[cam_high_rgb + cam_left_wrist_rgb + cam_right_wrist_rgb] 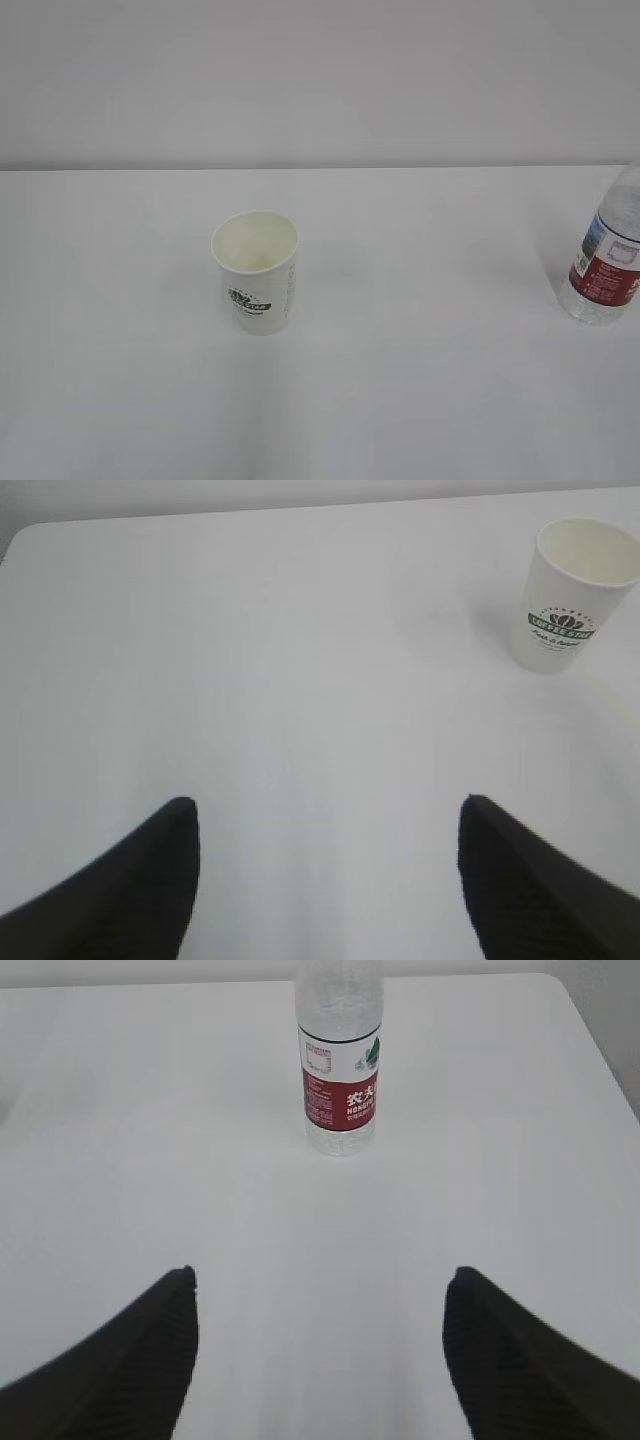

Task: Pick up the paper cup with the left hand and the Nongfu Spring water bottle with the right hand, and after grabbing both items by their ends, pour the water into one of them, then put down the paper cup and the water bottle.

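Note:
The white paper cup [256, 270] with a dark green logo stands upright on the white table, left of the middle; in the left wrist view the paper cup [570, 595] is far ahead at the upper right. The Nongfu Spring water bottle [606, 255], clear with a red-and-white label, stands at the right edge; in the right wrist view the water bottle [340, 1065] stands straight ahead, its top cut off. My left gripper [328, 805] is open, nothing between its black fingers. My right gripper [320, 1275] is open too, well short of the bottle. Neither gripper shows in the exterior view.
The white table [420, 380] ends at a pale wall behind. Its left back corner [25, 535] shows in the left wrist view, its right back corner [560, 985] in the right wrist view.

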`<action>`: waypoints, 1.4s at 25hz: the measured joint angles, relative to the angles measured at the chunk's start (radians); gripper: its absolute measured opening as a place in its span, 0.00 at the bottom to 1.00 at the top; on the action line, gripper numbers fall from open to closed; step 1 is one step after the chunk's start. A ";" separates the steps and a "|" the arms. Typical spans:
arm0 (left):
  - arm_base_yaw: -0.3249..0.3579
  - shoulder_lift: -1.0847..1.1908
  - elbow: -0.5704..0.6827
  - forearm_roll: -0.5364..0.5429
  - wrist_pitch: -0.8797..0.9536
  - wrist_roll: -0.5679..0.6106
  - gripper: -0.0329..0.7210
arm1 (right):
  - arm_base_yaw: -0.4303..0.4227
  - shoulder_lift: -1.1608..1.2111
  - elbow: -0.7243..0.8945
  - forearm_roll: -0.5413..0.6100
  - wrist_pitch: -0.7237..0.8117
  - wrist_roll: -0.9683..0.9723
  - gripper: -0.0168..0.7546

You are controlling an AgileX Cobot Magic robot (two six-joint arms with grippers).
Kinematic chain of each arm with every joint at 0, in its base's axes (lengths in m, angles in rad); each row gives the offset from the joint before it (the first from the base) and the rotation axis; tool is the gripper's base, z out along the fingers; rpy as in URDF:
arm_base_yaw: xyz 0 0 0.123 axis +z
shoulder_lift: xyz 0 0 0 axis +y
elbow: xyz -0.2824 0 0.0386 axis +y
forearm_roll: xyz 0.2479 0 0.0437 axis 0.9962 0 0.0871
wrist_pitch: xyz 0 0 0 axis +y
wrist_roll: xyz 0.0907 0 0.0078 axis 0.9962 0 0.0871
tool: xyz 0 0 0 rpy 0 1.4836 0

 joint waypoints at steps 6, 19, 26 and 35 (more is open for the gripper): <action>0.000 0.000 0.000 -0.009 0.000 0.000 0.82 | 0.000 0.000 0.000 0.002 0.000 0.000 0.77; 0.000 0.000 -0.012 -0.040 -0.045 0.002 0.82 | 0.000 0.000 -0.037 0.006 -0.073 0.000 0.77; 0.000 0.000 -0.029 -0.042 -0.236 0.002 0.82 | 0.000 0.000 -0.047 0.008 -0.195 0.000 0.76; 0.000 0.018 -0.029 0.008 -0.463 0.006 0.82 | 0.000 0.002 -0.047 -0.018 -0.346 -0.007 0.76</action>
